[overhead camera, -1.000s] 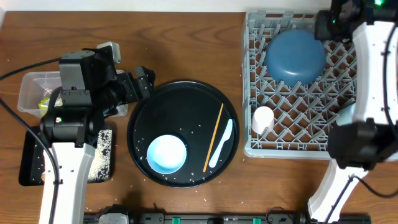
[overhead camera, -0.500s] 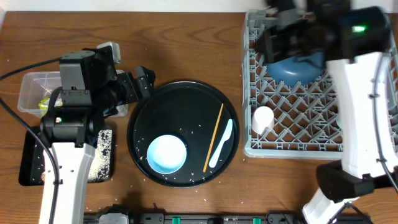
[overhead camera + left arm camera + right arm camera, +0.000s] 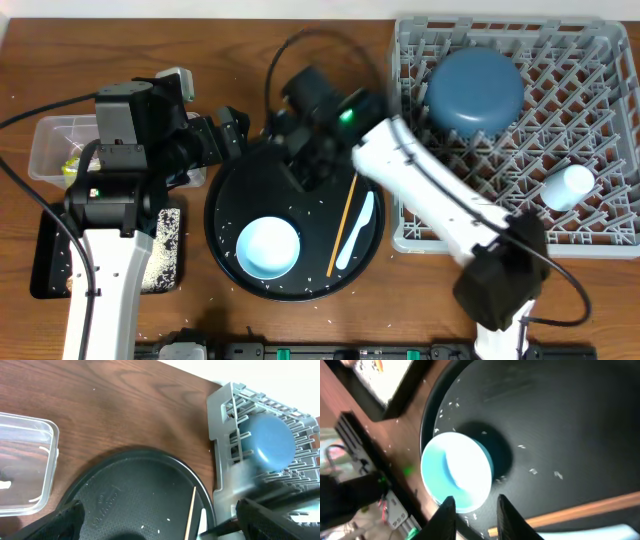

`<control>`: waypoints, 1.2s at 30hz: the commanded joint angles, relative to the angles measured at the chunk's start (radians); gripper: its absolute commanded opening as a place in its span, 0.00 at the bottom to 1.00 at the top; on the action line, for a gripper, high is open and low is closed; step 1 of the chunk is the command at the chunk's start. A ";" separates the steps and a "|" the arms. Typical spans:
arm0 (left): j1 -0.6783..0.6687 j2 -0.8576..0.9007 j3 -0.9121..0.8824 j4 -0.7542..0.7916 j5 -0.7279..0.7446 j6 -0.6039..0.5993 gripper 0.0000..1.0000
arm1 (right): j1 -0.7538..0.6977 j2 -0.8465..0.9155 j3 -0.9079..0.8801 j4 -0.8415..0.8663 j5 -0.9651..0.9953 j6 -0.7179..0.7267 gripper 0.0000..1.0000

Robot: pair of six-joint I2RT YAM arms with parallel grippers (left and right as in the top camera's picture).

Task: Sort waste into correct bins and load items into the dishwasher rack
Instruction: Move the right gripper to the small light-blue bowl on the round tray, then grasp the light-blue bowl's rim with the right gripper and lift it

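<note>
My right gripper (image 3: 310,172) hangs over the back of the round black tray (image 3: 250,180), blurred in the overhead view. In its wrist view the right gripper (image 3: 475,498) is open a little and holds nothing, just above the pale blue bowl (image 3: 457,472). That bowl (image 3: 268,248) sits at the tray's front left. The chopstick (image 3: 345,222) and pale spoon (image 3: 357,232) lie at its right. A dark blue bowl (image 3: 475,90) rests upside down in the grey rack (image 3: 500,215), and a pale cup (image 3: 567,187) lies at the rack's right. My left gripper (image 3: 232,128) is open and empty at the tray's back left.
A clear tub (image 3: 55,145) stands at the far left. In front of it lies a flat black tray (image 3: 50,262) holding rice (image 3: 162,255). Loose rice grains dot the round tray. My right arm (image 3: 430,205) stretches across the rack's front left corner.
My right arm swung left from above the rack to the round tray and its jaws parted. The pale cup at the rack's front left is now hidden under my right arm; the one at its right is now in clear view.
</note>
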 commanded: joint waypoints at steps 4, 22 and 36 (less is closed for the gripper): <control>0.004 -0.004 0.026 0.000 0.010 0.005 0.98 | 0.095 0.017 -0.176 0.146 -0.002 0.082 0.24; 0.004 -0.004 0.026 0.000 0.010 0.005 0.98 | 0.121 0.017 -0.361 0.292 -0.036 0.209 0.33; 0.004 -0.004 0.026 0.000 0.010 0.005 0.98 | 0.062 -0.002 -0.291 0.260 -0.072 0.189 0.35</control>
